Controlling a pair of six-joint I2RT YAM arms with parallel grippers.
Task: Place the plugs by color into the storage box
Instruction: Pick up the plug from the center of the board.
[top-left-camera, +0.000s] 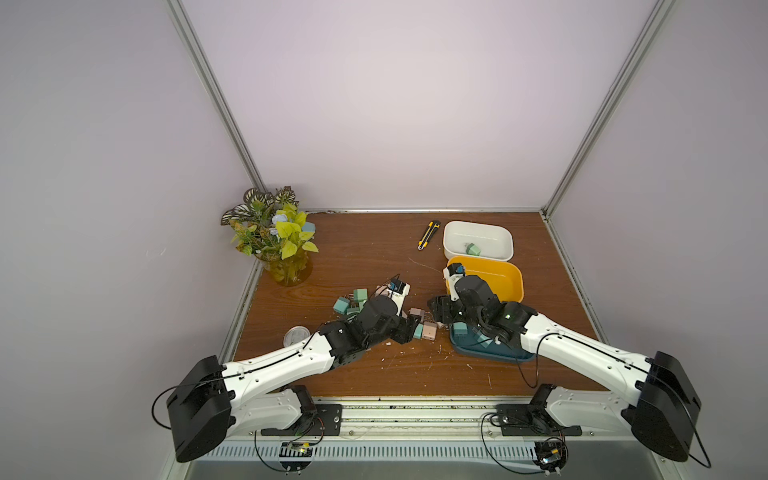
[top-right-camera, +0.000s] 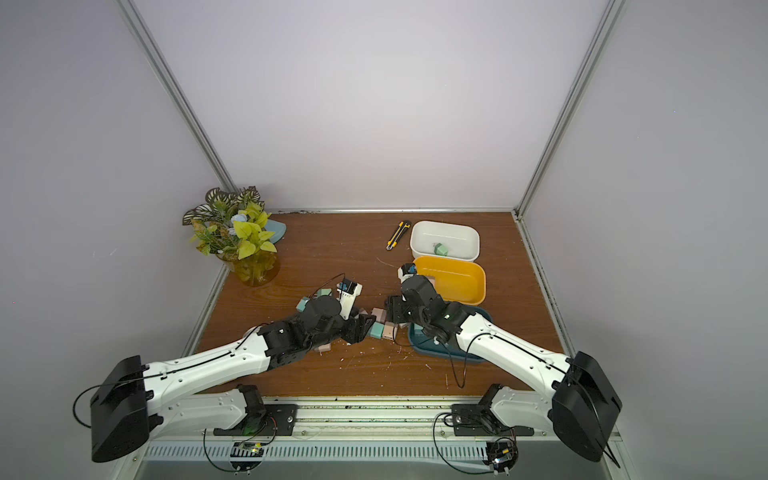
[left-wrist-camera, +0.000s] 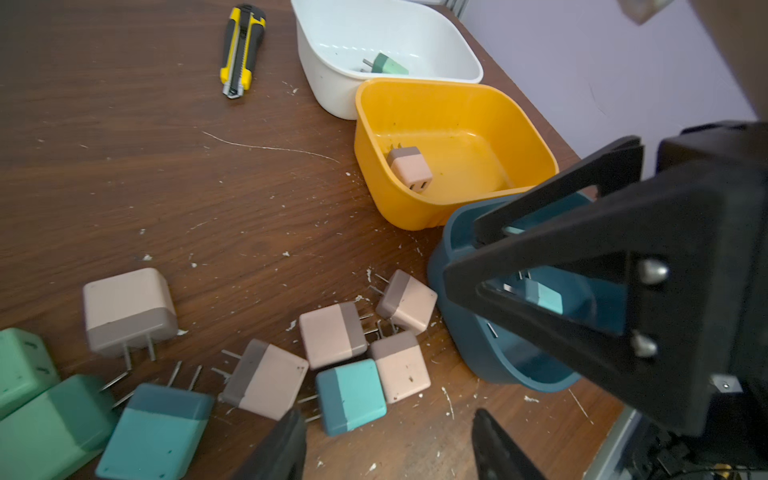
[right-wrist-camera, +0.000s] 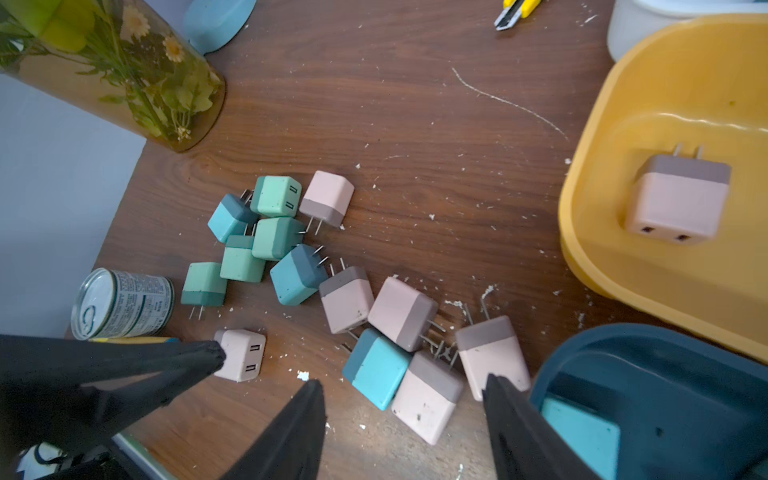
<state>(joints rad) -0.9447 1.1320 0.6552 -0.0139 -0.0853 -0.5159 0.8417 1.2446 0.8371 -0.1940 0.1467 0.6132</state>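
1. In both top views the light is bright, soft and even; the pale walls (top-left-camera: 395, 104) glow, the bench (top-left-camera: 374, 249) reads darker.
2. Wrist views are dimmer and stretched toward their edges.
3. The left hand (left-wrist-camera: 390, 444) and right hand (right-wrist-camera: 403, 415) are blurred black shapes.
4. Beyond the right hand, glare streaks the yellow bin (left-wrist-camera: 478, 137).

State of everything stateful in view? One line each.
left gripper: open, empty
right gripper: open, empty
white bin: one green plug inside
yellow bin: one pink plug inside
blue bin: teal plug inside
loose plugs: heaped on table, unsorted
utility knife: lying on table
can: upright
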